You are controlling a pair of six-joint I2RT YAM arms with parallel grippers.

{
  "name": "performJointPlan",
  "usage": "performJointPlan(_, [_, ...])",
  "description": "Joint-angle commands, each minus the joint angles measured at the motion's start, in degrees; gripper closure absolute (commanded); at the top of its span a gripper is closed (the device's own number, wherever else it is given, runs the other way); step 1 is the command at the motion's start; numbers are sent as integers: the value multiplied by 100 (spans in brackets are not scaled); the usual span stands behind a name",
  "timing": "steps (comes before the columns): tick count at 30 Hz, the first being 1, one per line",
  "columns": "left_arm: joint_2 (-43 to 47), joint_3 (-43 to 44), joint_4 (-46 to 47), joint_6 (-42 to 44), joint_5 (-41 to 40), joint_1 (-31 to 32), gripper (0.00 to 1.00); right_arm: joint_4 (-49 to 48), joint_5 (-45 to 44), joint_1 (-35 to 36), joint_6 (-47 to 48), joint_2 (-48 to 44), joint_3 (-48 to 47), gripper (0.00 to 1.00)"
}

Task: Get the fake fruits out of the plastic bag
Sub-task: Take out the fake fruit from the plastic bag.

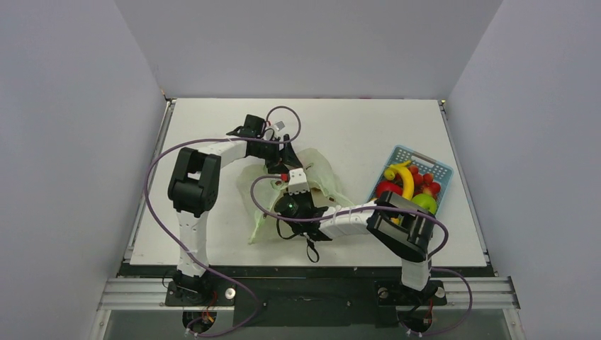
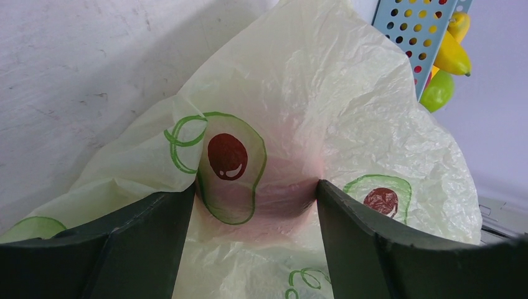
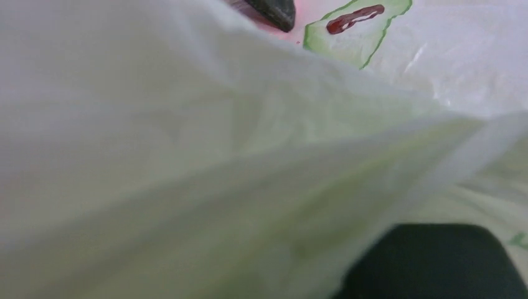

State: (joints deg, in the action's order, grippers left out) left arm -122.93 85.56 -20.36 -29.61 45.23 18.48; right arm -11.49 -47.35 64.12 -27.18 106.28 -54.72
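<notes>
The plastic bag (image 1: 266, 205) lies crumpled in the middle of the table, pale yellow-green with avocado prints (image 2: 227, 165). My left gripper (image 2: 255, 199) reaches down onto its far side (image 1: 285, 159). Both dark fingers (image 2: 155, 243) press against a rounded reddish lump, a fake fruit (image 2: 283, 190) seen dimly through the film. My right gripper (image 1: 298, 190) is at the bag's near side. In the right wrist view blurred bag film (image 3: 218, 156) covers almost everything and only two dark fingertips show. Other fake fruits (image 1: 407, 183) lie in a blue basket.
The blue lattice basket (image 1: 434, 165) stands at the right of the table, holding a yellow banana (image 2: 453, 55), a green fruit (image 2: 439, 90) and red ones. Purple cables loop over both arms. White walls close in the table at the back and both sides.
</notes>
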Motion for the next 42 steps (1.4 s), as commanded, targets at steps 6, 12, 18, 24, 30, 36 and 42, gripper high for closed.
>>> performJointPlan(6, [-220,180,-130,139,-106,234,33,-786,-307,-532,783,242,-433,74])
performJointPlan(12, [-278,200,-76,59,29,248,34,-1112,132,-766,1227,204,-520,60])
performJointPlan(18, [-273,207,-73,63,80,253,34,-1209,858,-1061,1314,307,-607,40])
performJointPlan(24, [-281,216,-82,71,120,259,34,-1196,1238,-1231,1496,708,-838,35])
performJointPlan(30, [-282,231,-99,80,137,261,34,-1055,1371,-1350,1552,1021,-1034,35])
performJointPlan(36, [-241,242,-108,80,91,254,34,-885,1490,-1281,1560,892,-1007,50])
performJointPlan(42, [-235,242,-120,111,21,212,34,-830,1539,-1205,1492,609,-808,82])
